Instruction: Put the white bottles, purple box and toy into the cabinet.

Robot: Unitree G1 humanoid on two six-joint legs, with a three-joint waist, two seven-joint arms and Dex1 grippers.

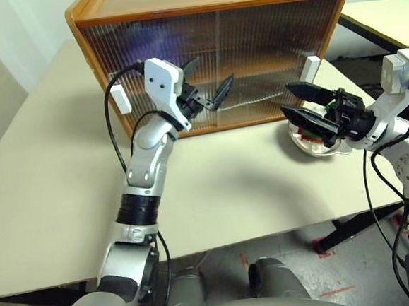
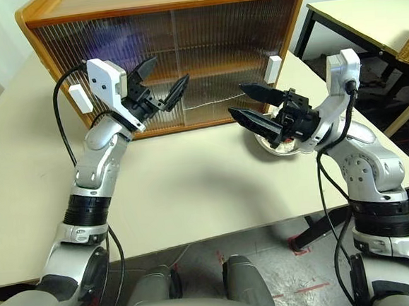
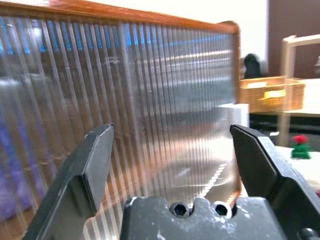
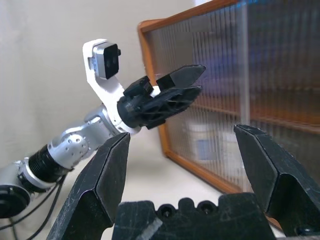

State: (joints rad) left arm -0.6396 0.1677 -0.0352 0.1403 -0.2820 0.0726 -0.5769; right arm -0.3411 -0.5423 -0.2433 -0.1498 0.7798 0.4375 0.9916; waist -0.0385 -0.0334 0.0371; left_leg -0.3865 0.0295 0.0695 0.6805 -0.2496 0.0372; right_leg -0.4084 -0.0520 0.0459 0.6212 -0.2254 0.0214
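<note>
Cabinet (image 1: pixel 211 53) doors closed, just beyond spread empty left jaws.

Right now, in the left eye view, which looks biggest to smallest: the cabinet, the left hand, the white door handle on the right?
1. Cabinet
2. Left hand, nearer the camera, so apparent size only
3. White door handle

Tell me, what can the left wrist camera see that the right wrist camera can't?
Left wrist view, not the right wrist view: the open left gripper from behind its own fingers, a white door handle, a wicker basket far behind, and a bit of the toy, green with red on top.
Right wrist view, not the left: the open right gripper and, beyond it, the left gripper from the side on its arm.
Both: the cabinet, with blurry shapes behind its ribbed doors.
</note>
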